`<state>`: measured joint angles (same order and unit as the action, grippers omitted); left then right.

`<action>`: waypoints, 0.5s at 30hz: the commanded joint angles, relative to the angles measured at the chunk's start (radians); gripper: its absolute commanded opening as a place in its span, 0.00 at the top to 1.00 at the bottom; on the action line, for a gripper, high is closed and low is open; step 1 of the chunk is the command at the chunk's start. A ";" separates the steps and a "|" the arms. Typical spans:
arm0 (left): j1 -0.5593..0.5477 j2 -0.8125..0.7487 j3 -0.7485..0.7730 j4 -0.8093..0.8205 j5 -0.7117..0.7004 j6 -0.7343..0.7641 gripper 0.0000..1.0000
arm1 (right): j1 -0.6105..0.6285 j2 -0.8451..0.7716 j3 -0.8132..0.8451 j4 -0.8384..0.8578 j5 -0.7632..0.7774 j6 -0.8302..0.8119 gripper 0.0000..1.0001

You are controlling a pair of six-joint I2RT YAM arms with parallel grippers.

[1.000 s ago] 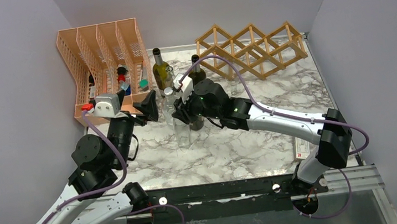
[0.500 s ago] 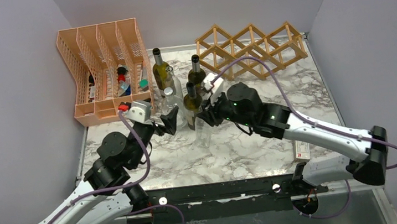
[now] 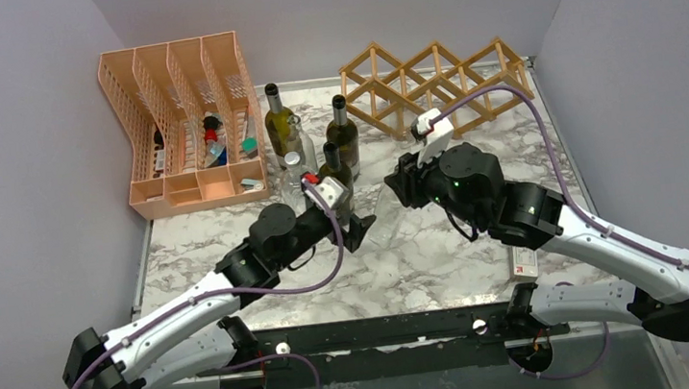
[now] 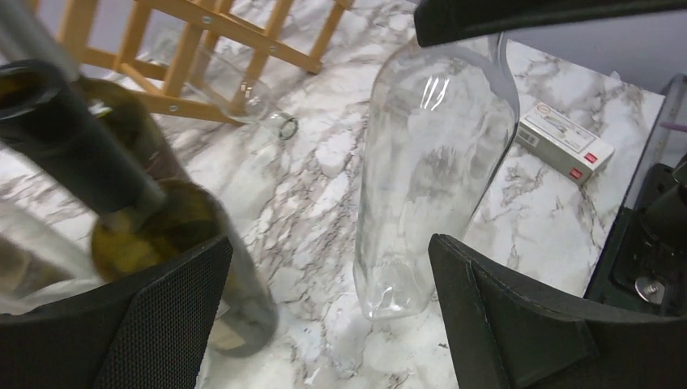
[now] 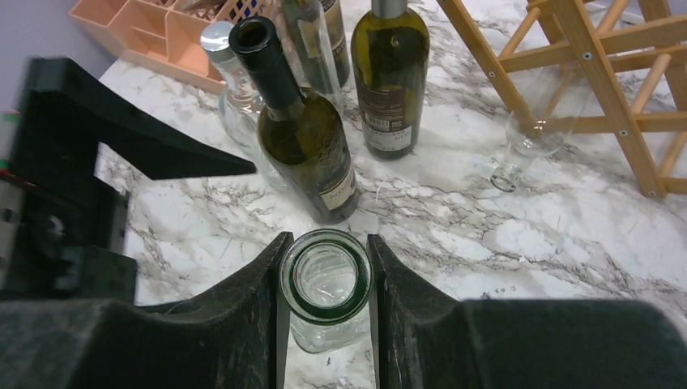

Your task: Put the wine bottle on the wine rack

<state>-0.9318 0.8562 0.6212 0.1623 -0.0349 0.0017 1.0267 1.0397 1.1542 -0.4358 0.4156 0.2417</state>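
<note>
One clear wine bottle [image 5: 326, 279] is at mid-bench [image 3: 424, 254], apart from the wine rack [image 3: 435, 83], its neck clamped in the right jaws. The left jaws gape wide near its body. It looks like light, slippery, breakable glass.

Open tabletop [image 3: 406, 265] separates clear bottle [image 4: 429, 162] and wine rack [image 3: 464, 80]; dark bottles [image 3: 342, 137] crowd the left, a glass neck [image 5: 518, 154] juts from the rack.

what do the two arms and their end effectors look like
The left arm and right arm both have white links with black joints, and a purple cable loops along each. Each wrist carries a white camera housing. The right arm shows small green lights. The end effector fingers are black with mesh-textured pads.
</note>
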 commanded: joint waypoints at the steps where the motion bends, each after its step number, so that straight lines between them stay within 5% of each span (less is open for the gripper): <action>1: -0.007 0.116 0.013 0.213 0.167 0.019 0.01 | 0.005 -0.053 0.093 -0.037 0.072 0.112 0.94; 15: -0.034 0.267 -0.023 0.438 0.214 0.090 0.01 | 0.005 -0.149 0.071 0.035 0.072 0.197 0.94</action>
<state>-0.9558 1.0843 0.5919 0.5278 0.1654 0.0589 1.0264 0.9192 1.1995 -0.5026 0.4763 0.3676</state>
